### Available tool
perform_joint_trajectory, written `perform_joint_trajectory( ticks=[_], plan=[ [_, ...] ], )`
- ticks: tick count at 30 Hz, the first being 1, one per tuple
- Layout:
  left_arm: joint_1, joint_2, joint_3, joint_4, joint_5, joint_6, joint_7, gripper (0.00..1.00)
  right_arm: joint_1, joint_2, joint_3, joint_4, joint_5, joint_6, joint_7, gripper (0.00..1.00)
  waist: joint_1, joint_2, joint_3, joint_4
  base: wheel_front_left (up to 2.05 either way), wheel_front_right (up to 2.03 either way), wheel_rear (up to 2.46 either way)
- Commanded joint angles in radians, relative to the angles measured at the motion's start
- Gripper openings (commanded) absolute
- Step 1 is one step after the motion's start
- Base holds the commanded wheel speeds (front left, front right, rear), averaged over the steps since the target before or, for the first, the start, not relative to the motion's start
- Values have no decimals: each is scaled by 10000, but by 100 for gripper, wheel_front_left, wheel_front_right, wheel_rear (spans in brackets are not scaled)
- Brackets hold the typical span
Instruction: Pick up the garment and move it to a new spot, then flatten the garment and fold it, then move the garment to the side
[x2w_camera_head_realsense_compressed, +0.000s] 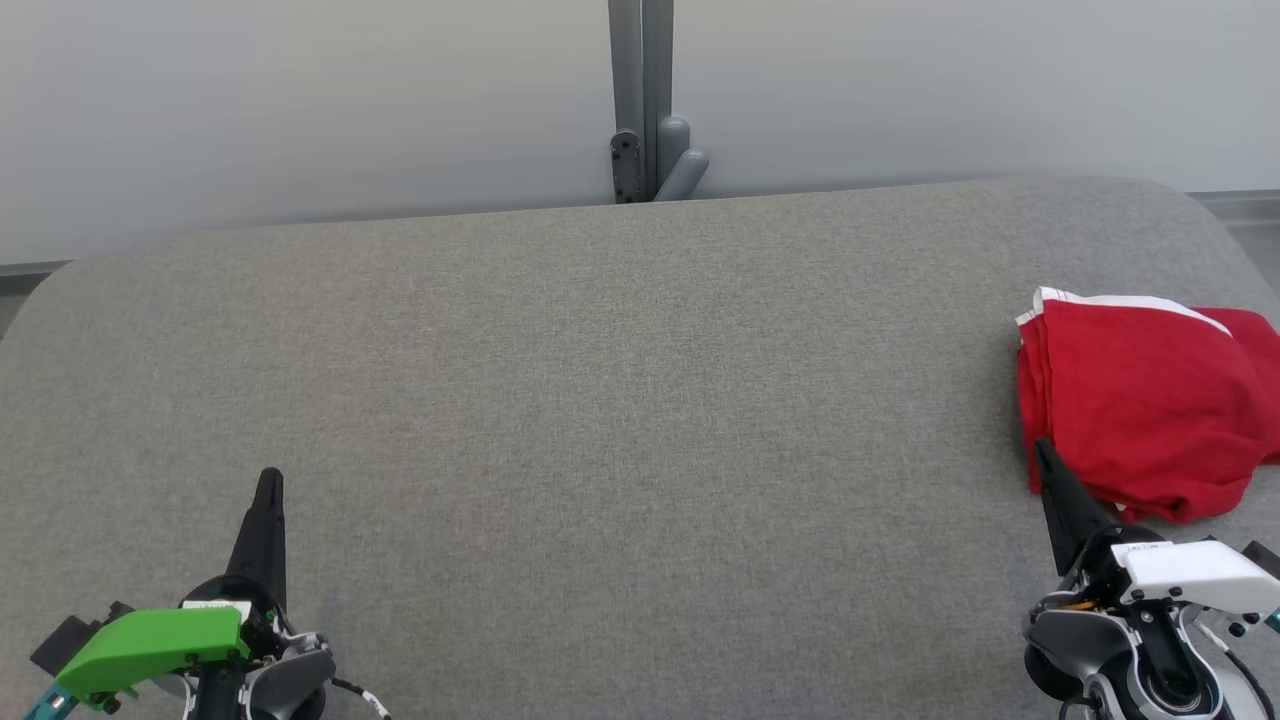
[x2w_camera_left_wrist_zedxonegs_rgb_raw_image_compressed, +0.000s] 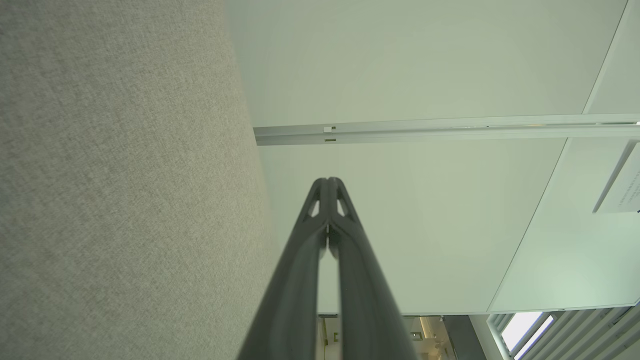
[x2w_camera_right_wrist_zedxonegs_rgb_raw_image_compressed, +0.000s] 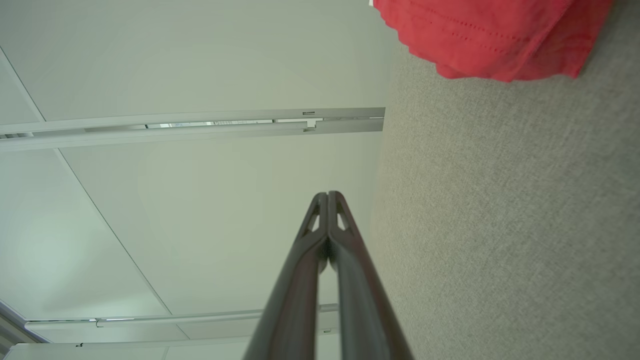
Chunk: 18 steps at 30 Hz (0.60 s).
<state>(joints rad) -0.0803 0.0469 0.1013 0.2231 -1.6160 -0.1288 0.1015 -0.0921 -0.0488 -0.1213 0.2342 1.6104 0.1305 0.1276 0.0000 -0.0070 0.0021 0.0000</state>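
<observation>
Left gripper (x2w_camera_head_realsense_compressed: 270, 482) of mine sits over the near left of the grey bench (x2w_camera_head_realsense_compressed: 600, 400), fingers pressed together with nothing between them. My right gripper (x2w_camera_head_realsense_compressed: 1046, 458) is likewise closed and empty, close beside the near edge of the red garment (x2w_camera_head_realsense_compressed: 1130, 400). The garment lies folded on the bench's right end, white trim along its far edge.

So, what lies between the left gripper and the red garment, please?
The head view shows bare grey fabric surface between the left gripper and the garment.
</observation>
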Motion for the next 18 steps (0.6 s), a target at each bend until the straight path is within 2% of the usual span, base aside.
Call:
perform_joint_trajectory(
  ticks=[1,18],
  plan=[
    [-116,62,47,-41,-10,-41,17,0,-78,-43,-33,-46,58,4,23,0,0,70,0,0,0,0,0],
    [-114,62,47,-38,-10,-41,17,0,-79,-41,-36,-46,54,4,26,0,0,70,0,0,0,0,0]
  ],
)
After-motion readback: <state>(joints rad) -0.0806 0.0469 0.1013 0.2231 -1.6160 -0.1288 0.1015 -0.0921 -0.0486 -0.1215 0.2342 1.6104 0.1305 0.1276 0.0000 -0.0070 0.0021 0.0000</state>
